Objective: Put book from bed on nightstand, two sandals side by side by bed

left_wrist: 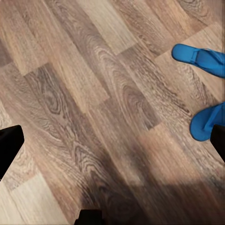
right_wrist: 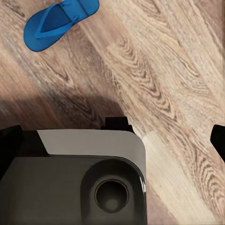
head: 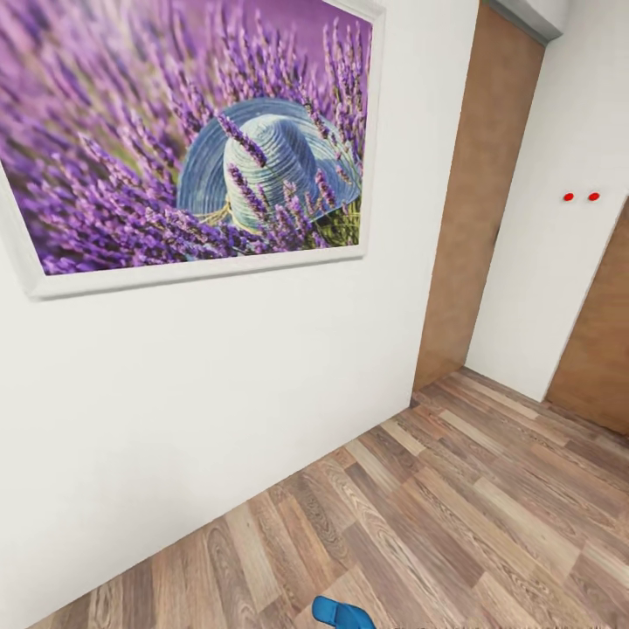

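A broad white wall [head: 218, 393] fills the left of the head view, hung with a big white-framed picture of purple lavender around a blue straw hat [head: 192, 140]. Farther right stands a plain brown wooden door [head: 480, 192], then a narrower white wall panel carrying two small red dots [head: 581, 196]. Below runs the grey-brown wood-plank floor [head: 454, 515].

At the near edge of that floor the rounded tip of a bright blue flat flip-flop [head: 341, 613] pokes into sight. The left wrist view looks down on two such blue sandals [left_wrist: 199, 56] lying on bare planks close together but splayed at different angles — not yet neatly paired. The right wrist view shows one sandal [right_wrist: 58, 21] beyond the robot's grey and black base [right_wrist: 75, 178].

Dark finger edges frame both wrist views widely apart with nothing between them, so the left gripper [left_wrist: 112, 140] and the right gripper [right_wrist: 112, 136] both look released and empty.

Judging by this, the task is barely begun: the sandals sit on open floor with no bed beside them, and the book's transfer cannot be checked here.
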